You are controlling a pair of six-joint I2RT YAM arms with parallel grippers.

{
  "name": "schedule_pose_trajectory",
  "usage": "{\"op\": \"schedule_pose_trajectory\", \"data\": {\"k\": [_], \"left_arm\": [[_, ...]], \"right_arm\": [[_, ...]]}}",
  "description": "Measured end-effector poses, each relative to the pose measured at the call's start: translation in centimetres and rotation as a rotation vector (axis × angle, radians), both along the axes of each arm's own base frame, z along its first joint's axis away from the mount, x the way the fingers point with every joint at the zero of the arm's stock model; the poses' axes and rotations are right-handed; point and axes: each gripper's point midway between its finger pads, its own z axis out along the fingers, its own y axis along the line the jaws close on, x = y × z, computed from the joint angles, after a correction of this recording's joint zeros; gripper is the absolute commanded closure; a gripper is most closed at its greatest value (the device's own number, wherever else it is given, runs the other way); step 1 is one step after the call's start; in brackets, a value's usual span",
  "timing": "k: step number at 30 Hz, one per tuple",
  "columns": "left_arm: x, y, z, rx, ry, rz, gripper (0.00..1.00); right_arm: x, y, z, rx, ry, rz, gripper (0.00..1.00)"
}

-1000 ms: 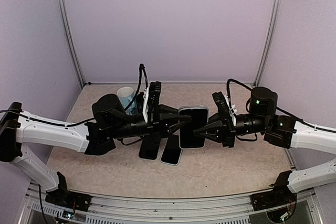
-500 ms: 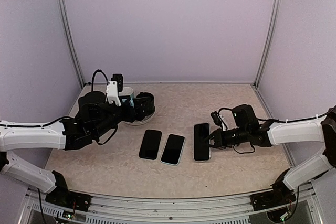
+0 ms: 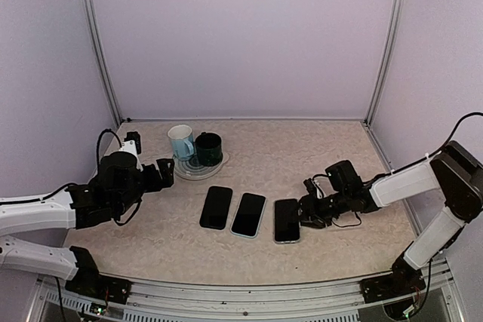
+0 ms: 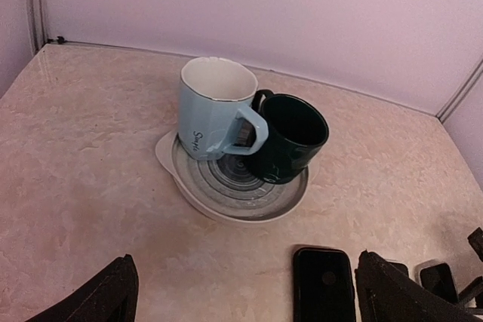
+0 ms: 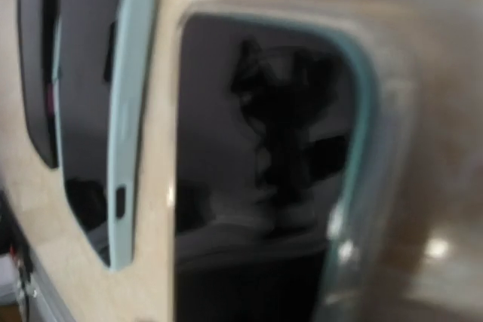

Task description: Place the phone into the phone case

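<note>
Three phone-shaped things lie in a row on the table. Leftmost is a black one (image 3: 216,207) (image 4: 324,292) with a round mark on it. In the middle is one with a light blue rim (image 3: 249,214) (image 5: 90,111). Rightmost is a dark phone (image 3: 287,220) (image 5: 256,186) with a teal rim around it, flat on the table. My right gripper (image 3: 303,211) is low at this phone's right edge. Its fingers do not show in the blurred right wrist view. My left gripper (image 3: 162,175) (image 4: 253,299) is open and empty, drawn back to the left.
A light blue mug (image 3: 181,142) (image 4: 215,118) and a dark green mug (image 3: 209,148) (image 4: 290,137) stand on a grey plate (image 3: 189,169) (image 4: 226,201) at the back left. Purple walls enclose the table on three sides.
The phone went from being held in the air between both grippers to lying on the table. My left gripper let go, opened and drew back left. My right gripper came down with the phone.
</note>
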Motion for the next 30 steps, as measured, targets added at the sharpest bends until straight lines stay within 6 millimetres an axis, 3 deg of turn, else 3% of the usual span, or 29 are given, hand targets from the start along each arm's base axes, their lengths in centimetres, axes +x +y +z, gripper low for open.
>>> {"op": "schedule_pose_trajectory", "data": {"k": [1, 2, 5, 8, 11, 13, 16, 19, 26, 30], "left_arm": [[-0.1, 0.5, 0.0, -0.001, -0.002, 0.019, 0.01], [-0.1, 1.1, 0.1, -0.002, -0.006, 0.040, 0.01], [-0.2, 2.4, 0.4, -0.002, -0.021, 0.086, 0.01], [-0.2, 3.8, 1.3, -0.010, -0.055, 0.130, 0.01], [-0.1, 5.2, 2.0, -0.010, -0.089, 0.177, 0.01], [0.2, 6.2, 2.2, 0.003, -0.099, 0.219, 0.01], [0.6, 8.0, 2.2, 0.039, -0.106, 0.290, 0.01], [0.8, 9.7, 2.3, 0.079, -0.123, 0.362, 0.01], [0.9, 12.4, 2.7, 0.138, -0.150, 0.476, 0.01], [0.8, 12.9, 2.5, 0.152, -0.152, 0.498, 0.01]], "right_arm": [[0.1, -0.1, 0.1, -0.012, -0.001, -0.002, 0.10], [0.6, -0.2, 0.6, -0.028, -0.027, 0.000, 0.02], [2.4, -1.4, 2.3, -0.110, -0.099, -0.009, 0.01], [6.1, -3.9, 6.3, -0.185, -0.217, -0.069, 0.01], [10.8, -8.2, 12.2, -0.241, -0.401, -0.191, 0.01], [12.8, -11.6, 15.4, -0.289, -0.520, -0.287, 0.01], [13.4, -16.3, 18.1, -0.378, -0.661, -0.413, 0.01], [12.7, -18.4, 18.2, -0.456, -0.749, -0.471, 0.01], [10.6, -21.7, 14.2, -0.600, -0.816, -0.547, 0.01], [9.9, -22.7, 14.4, -0.614, -0.879, -0.604, 0.01]]}}
